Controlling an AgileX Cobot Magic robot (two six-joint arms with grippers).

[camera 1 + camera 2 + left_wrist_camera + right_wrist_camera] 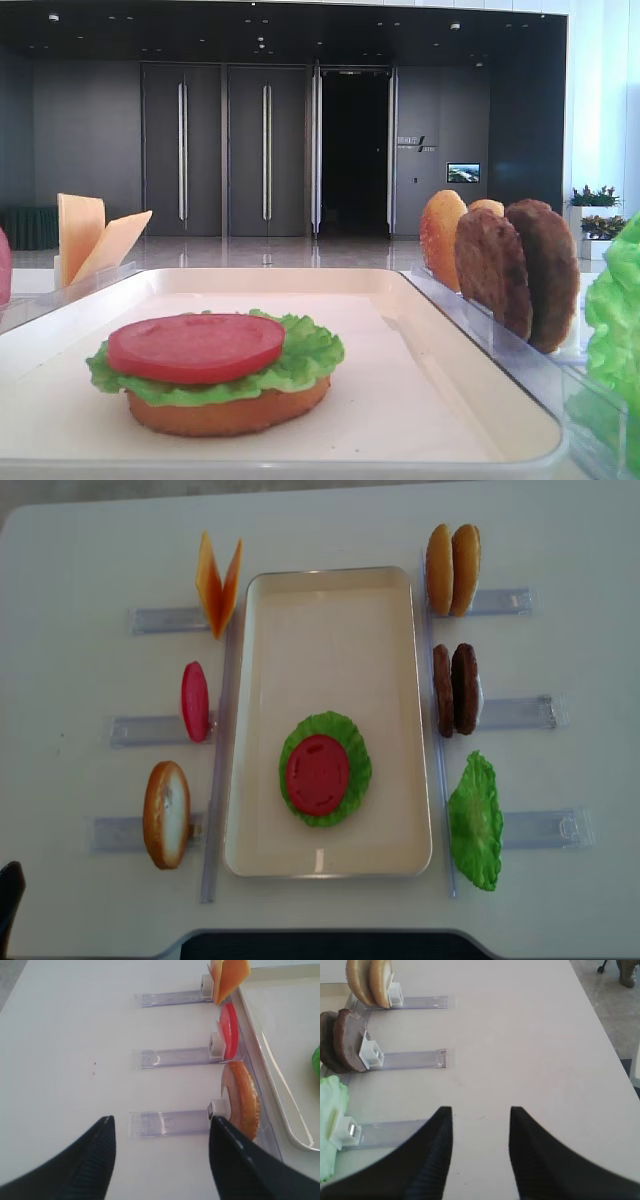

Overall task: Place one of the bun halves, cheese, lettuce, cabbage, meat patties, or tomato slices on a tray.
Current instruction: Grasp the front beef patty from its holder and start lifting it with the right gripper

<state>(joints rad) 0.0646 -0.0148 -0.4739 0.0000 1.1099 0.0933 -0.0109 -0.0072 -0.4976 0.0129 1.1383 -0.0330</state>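
Note:
The cream tray (330, 585) lies mid-table and holds a stack: bun half (230, 412), lettuce (355, 750), tomato slice (318, 774) on top. Left of the tray stand cheese (218, 585), a tomato slice (194, 701) and a bun half (166, 814). On its right stand two bun halves (452, 570), two meat patties (456, 689) and a lettuce leaf (476, 820). My left gripper (161, 1119) is open over bare table, short of the bun half (243, 1100). My right gripper (481, 1108) is open and empty, right of the patties (347, 1042). No cabbage shows.
Clear plastic holder rails (520, 712) run outward from each upright item, and long rails (222, 750) flank the tray. The white table's front edge (320, 930) is near. Floor shows past the table's right edge (615, 1060).

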